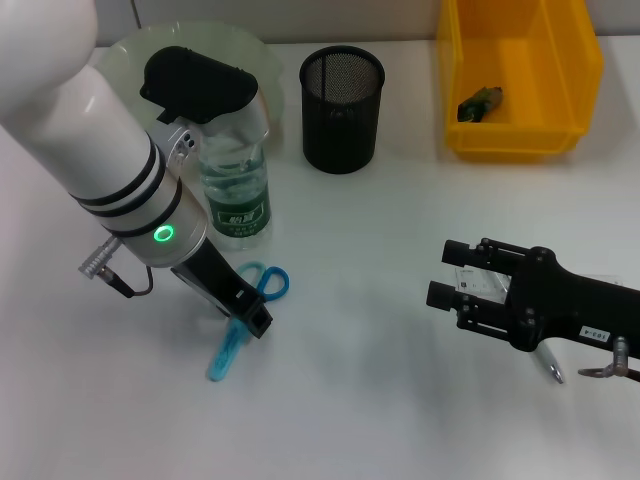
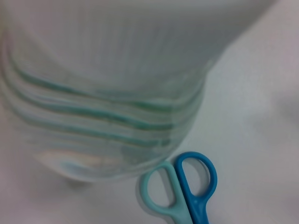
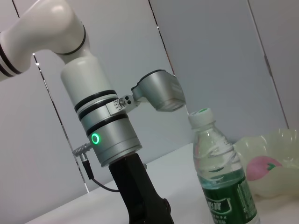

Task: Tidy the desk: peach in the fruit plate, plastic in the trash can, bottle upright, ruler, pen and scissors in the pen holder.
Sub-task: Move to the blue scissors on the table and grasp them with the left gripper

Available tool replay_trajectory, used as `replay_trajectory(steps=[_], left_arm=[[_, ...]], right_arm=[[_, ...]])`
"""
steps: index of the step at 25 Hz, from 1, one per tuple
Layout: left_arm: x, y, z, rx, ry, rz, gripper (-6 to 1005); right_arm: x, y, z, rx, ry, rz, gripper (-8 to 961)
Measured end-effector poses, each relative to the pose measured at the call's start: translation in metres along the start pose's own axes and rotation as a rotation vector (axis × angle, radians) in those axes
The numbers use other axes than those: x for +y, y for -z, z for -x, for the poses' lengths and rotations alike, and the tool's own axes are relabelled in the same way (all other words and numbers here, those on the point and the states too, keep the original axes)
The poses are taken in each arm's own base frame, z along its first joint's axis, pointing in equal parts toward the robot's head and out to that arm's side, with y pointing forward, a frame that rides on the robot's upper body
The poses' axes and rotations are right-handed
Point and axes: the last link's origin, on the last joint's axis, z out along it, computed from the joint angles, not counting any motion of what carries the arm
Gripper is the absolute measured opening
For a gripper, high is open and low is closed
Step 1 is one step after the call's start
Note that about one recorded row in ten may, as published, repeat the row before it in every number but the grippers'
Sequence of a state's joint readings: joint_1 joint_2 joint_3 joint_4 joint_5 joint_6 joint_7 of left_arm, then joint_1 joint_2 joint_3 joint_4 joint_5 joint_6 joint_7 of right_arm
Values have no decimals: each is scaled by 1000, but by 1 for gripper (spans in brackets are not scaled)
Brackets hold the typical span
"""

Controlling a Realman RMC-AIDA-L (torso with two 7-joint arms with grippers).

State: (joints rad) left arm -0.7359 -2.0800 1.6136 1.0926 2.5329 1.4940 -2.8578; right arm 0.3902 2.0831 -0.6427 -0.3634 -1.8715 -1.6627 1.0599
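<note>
Left pincer [image 1: 252, 318] of mine points down onto the blue plastic scissors [image 1: 250, 305] lying flat on the white desk [image 1: 380, 400]; whether it is spread or closed, I cannot tell. Just behind stands the clear green-labelled water bottle [image 1: 236, 190], upright. My right pincer [image 1: 442, 272] hovers well apart, fingers spread wide, holding nothing.
</note>
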Motion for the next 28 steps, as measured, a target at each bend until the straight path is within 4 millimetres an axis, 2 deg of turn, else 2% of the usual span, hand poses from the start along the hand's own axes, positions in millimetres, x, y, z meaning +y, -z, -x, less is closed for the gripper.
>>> replay_trajectory(steps=[28], left_arm=[[-1,-2,2,-10,3,1,464]], right_arm=[[1,1,-1,-1,-4,-1,636]])
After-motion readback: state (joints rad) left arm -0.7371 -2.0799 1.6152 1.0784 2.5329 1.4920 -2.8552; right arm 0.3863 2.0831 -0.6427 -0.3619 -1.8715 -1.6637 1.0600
